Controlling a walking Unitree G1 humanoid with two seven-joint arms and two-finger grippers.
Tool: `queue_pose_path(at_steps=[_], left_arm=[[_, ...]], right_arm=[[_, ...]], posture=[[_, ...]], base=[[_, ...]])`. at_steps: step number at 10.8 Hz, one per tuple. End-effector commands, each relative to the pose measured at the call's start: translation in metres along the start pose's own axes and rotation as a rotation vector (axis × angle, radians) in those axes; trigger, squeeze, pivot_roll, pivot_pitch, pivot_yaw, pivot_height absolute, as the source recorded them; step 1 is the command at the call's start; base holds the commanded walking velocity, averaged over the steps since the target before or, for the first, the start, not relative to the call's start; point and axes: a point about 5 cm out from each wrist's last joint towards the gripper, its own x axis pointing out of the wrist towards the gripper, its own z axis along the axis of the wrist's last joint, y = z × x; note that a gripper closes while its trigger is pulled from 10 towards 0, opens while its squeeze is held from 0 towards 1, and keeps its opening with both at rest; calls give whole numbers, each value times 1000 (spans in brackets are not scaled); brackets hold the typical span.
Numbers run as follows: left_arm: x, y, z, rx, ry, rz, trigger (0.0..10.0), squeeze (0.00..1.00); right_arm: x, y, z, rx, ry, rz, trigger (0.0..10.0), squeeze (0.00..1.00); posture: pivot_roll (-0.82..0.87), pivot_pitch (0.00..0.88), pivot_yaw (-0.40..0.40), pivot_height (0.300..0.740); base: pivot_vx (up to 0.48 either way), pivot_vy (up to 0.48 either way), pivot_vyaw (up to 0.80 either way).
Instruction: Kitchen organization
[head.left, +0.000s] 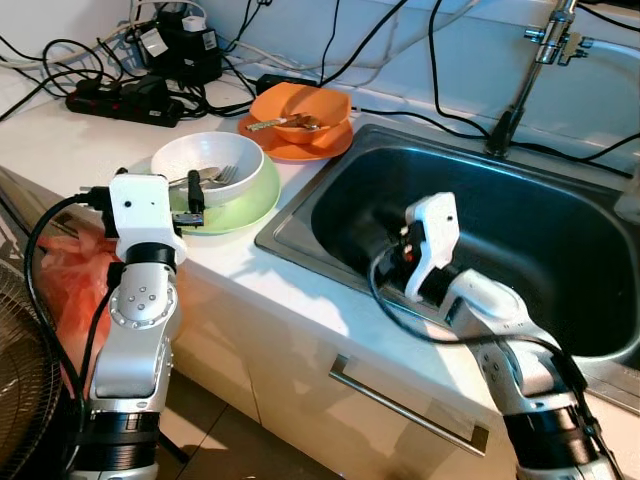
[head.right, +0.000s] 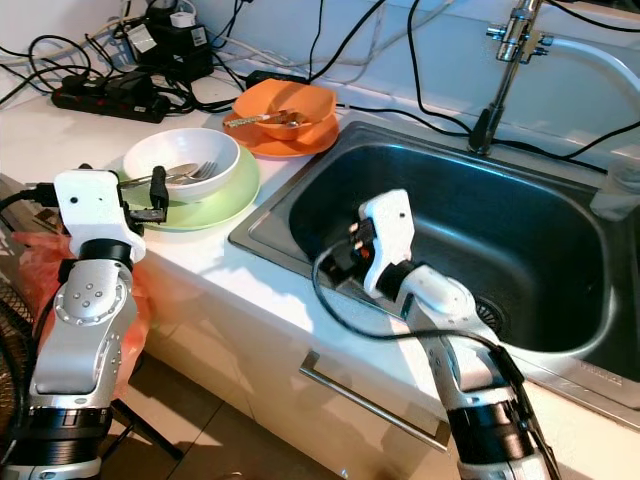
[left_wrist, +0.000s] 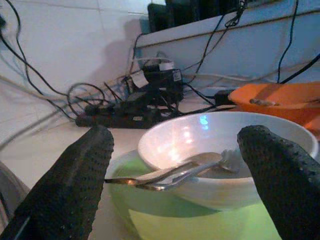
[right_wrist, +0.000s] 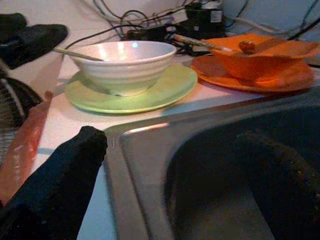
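Left pincer (left_wrist: 175, 185) wide open around fork (left_wrist: 190, 170) handle, nothing gripped.

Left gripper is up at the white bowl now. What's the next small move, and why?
Probably ease the left gripper forward and close on the cutlery handles. Its fingers stand open just short of the white bowl, and the handles jut over the rim toward them. The right gripper is open at the sink edge.

The pictures were bright and mostly sharp. Light glared off the white bowl (left_wrist: 225, 150). The sink (head.left: 560, 260) looked dark inside.
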Motion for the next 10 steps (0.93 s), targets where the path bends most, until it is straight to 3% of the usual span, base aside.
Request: queue_pose_path(at_steps=[1,2,4,10], left_arm=[[2,-2,-2,-22,13,-11,10000,122],[3,-7,-5,-39,24,-32,10000,114],[8,-17,-5,-63,22,-74,10000,0],[13,-13,-10,-70,35,-82,10000,0]], right_arm=[[-1,3,6,-5,-12,34,10000,1000],[-1,5,9,-7,-16,48,10000,1000],[-4,17,20,-6,-32,152,10000,1000],[-6,17,16,-12,-14,128,10000,1000]], posture=[[30,0,-6,740],[30,0,-6,740],[20,0,-4,740],[17,0,1,740]], base=[[0,0,0],[0,0,0],[0,0,0],[0,0,0]])
